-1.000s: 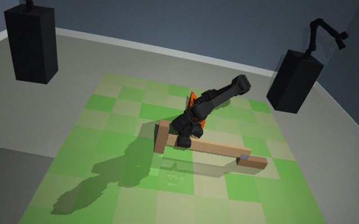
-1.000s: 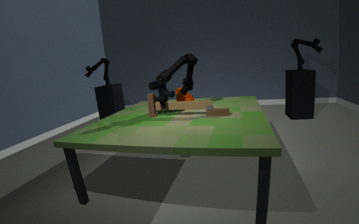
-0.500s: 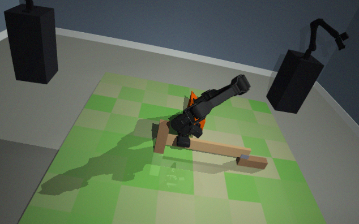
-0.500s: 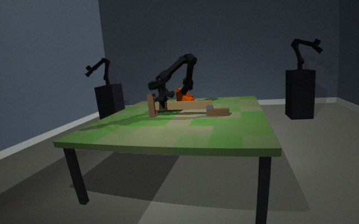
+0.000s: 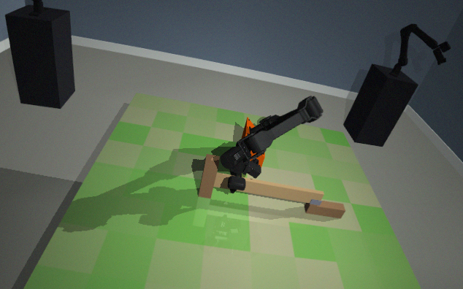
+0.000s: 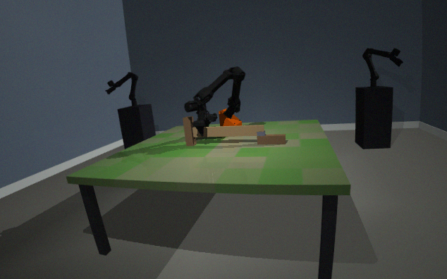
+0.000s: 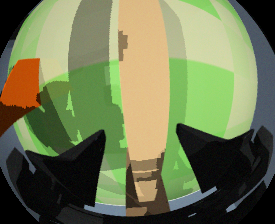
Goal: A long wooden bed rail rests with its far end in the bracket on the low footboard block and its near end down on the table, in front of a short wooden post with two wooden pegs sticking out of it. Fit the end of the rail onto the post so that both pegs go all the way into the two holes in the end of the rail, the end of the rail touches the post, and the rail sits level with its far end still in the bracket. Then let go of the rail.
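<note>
The long light-wood rail point(image 5: 281, 190) point(image 6: 236, 131) point(image 7: 144, 80) lies level above the table. Its near end meets the face of the brown post point(image 5: 207, 179) point(image 6: 188, 131), with no gap that I can see in the top view. No pegs show between them. The far end is at the grey bracket point(image 5: 315, 202) point(image 6: 261, 134) on the low footboard block point(image 5: 326, 209) point(image 6: 272, 139). My gripper point(image 7: 141, 131) is open, with its fingers apart on either side of the rail near the post, and a gap shows on each side. In the top and exterior views the arm hides part of the rail there.
An orange piece point(image 5: 261, 159) point(image 6: 230, 120) point(image 7: 22, 82) stands behind the rail, by the arm's base. The green checkered table point(image 5: 179, 266) point(image 6: 194, 169) carries all of it. Two black pedestals point(image 5: 40, 58) point(image 5: 380, 106) with other arms stand beyond the table.
</note>
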Action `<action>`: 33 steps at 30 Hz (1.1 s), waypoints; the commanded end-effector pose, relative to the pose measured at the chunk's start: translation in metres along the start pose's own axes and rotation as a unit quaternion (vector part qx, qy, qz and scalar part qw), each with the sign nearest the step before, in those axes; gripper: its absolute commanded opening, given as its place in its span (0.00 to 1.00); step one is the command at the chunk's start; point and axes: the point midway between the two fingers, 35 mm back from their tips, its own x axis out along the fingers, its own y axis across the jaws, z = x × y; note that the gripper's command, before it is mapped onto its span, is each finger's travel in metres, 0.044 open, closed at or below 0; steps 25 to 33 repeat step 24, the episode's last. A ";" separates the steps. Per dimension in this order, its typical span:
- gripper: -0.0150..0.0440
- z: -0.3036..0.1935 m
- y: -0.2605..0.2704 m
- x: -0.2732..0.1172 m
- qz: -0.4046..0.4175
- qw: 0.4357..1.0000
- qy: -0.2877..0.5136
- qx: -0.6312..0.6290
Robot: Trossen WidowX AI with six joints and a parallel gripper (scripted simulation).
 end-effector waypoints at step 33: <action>1.00 0.030 0.000 -0.030 -0.003 1.000 0.002 -0.001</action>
